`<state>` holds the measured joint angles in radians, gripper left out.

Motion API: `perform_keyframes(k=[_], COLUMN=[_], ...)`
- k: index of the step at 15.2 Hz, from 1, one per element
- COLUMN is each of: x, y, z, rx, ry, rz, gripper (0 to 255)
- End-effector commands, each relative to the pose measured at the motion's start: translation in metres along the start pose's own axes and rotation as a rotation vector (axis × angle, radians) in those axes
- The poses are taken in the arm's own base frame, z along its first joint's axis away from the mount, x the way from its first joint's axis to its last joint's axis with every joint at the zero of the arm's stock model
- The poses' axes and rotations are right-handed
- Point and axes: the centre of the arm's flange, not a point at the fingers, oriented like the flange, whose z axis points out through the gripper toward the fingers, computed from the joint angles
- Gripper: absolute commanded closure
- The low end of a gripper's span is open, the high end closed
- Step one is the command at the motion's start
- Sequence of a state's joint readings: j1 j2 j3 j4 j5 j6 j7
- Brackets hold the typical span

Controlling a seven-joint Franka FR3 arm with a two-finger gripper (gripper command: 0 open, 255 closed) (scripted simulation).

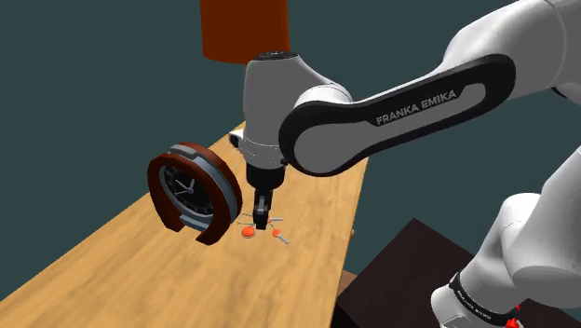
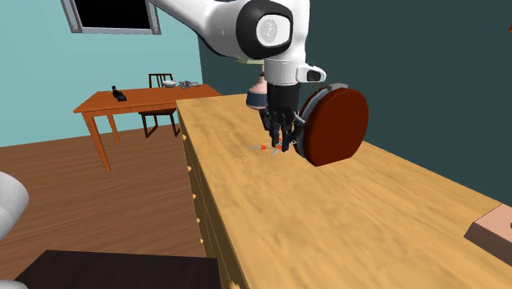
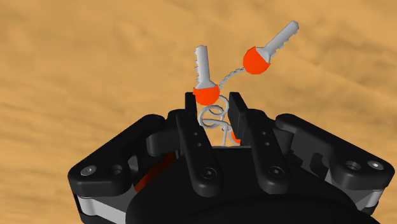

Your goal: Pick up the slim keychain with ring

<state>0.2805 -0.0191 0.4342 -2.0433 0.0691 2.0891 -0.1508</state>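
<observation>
The keychain [image 3: 215,116] is a thin silver wire ring with three silver keys with orange-red heads [image 3: 205,76]. My black gripper [image 3: 213,102] is shut on the wire ring, and two of the keys stick out past the fingertips [image 3: 189,105]. In the shoulder view the gripper [image 1: 263,212] points down at the wooden table top [image 1: 140,270], with the keychain [image 1: 249,231] at its tip, close to the surface. From the second exterior view the gripper [image 2: 279,135] and keychain [image 2: 264,148] are right next to the clock. I cannot tell whether the keys still touch the table.
A round clock [image 1: 191,191] with a brown and grey rim stands upright just beside the gripper, its brown back [image 2: 332,127] facing the second exterior camera. A pinkish block [image 2: 492,234] lies at the table's near end. A brown side table [image 2: 139,103] and a chair stand further back.
</observation>
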Motion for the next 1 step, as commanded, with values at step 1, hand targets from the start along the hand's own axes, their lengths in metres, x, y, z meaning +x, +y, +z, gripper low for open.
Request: perform_keyframes(k=[1], x=[0.0003], y=[0.0005], z=[-0.0034], rx=[0.000], ry=[0.000], rz=[0.000], gripper=[255])
